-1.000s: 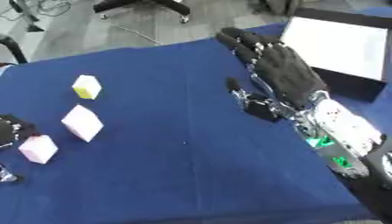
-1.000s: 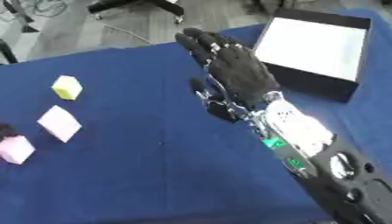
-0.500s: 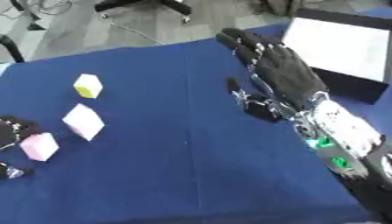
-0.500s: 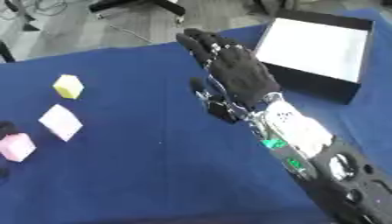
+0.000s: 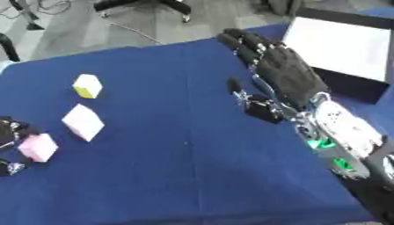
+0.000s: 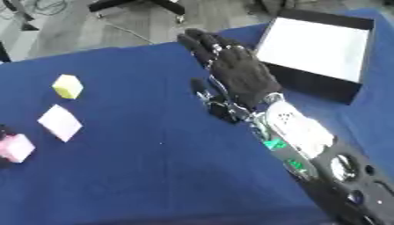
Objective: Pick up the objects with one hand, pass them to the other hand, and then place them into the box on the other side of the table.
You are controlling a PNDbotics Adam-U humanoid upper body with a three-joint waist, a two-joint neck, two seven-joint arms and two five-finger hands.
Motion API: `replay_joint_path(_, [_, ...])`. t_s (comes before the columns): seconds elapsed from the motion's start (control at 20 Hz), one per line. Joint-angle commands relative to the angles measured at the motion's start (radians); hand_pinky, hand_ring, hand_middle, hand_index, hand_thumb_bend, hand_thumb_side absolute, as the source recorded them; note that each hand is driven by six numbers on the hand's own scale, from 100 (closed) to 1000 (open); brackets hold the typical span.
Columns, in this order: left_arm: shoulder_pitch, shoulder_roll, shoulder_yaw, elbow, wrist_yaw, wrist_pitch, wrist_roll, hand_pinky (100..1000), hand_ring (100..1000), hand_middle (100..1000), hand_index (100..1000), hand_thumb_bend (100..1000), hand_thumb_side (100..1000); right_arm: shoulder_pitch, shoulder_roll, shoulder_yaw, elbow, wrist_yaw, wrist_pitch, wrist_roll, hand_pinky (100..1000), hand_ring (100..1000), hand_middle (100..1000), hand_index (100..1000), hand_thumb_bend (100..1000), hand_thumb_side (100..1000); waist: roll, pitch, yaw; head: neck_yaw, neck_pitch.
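Three blocks lie on the left of the blue table (image 5: 177,176): a yellow cube (image 5: 88,85), a pale white block (image 5: 82,122) and a pink cube (image 5: 38,147). The fingers and thumb of my left hand (image 5: 9,132) show at the left edge, right beside the pink cube. My right hand (image 5: 286,77) stretches flat and open above the table's right half, fingers pointing away, holding nothing. It hovers just left of the black box (image 6: 354,90) with the white inside.
Grey floor and a chair base (image 5: 142,4) lie beyond the table's far edge. My right forearm (image 5: 342,136) crosses the lower right corner. Bare blue cloth separates the blocks from my right hand.
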Motion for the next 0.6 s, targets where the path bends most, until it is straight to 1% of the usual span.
replay_joint_path(0.05, [-0.010,0.039,0.020,-0.046,0.081,-0.156,0.113,648,458,474,614,178,252,-0.012,-0.005,-0.010,-0.021,-0.002,0.001,0.000,743,880,930,1000,100,100,-0.004,-0.010,0.001,0.000,-0.003])
replay_joint_path(0.15, [-0.005,0.045,0.032,-0.081,0.160,-0.188,0.094,643,450,464,602,117,237,-0.012,-0.005,-0.010,-0.021,-0.002,0.001,0.000,744,880,930,1000,100,100,-0.004,-0.010,0.002,-0.001,-0.003])
replay_joint_path(0.2, [-0.002,0.047,0.039,-0.097,0.207,-0.206,0.078,640,444,457,595,100,229,-0.012,-0.005,-0.010,-0.021,-0.002,0.001,0.000,744,880,930,1000,100,100,-0.004,-0.010,0.002,-0.001,-0.003])
replay_joint_path(0.25, [0.001,0.049,0.044,-0.111,0.255,-0.222,0.060,637,435,446,585,100,228,-0.012,-0.006,-0.011,-0.021,-0.001,0.001,0.000,744,880,930,1000,100,100,-0.005,-0.010,0.002,-0.002,-0.003])
replay_joint_path(0.35, [0.004,0.045,0.045,-0.149,0.378,-0.235,0.017,629,417,422,561,100,244,-0.013,-0.006,-0.010,-0.021,-0.002,0.000,0.000,745,880,930,1000,100,100,-0.005,-0.010,0.004,-0.003,-0.003])
replay_joint_path(0.5, [0.008,0.033,0.017,-0.237,0.630,-0.239,-0.104,621,403,403,541,100,251,-0.015,-0.008,-0.008,-0.021,-0.001,-0.003,0.002,748,879,929,1000,100,100,-0.006,-0.010,0.006,-0.001,-0.003])
replay_joint_path(0.6, [0.008,0.020,-0.011,-0.306,0.826,-0.239,-0.229,612,393,389,525,100,263,-0.018,-0.010,-0.006,-0.021,0.004,-0.007,0.004,762,873,928,1000,100,100,-0.007,-0.010,0.007,0.000,-0.003])
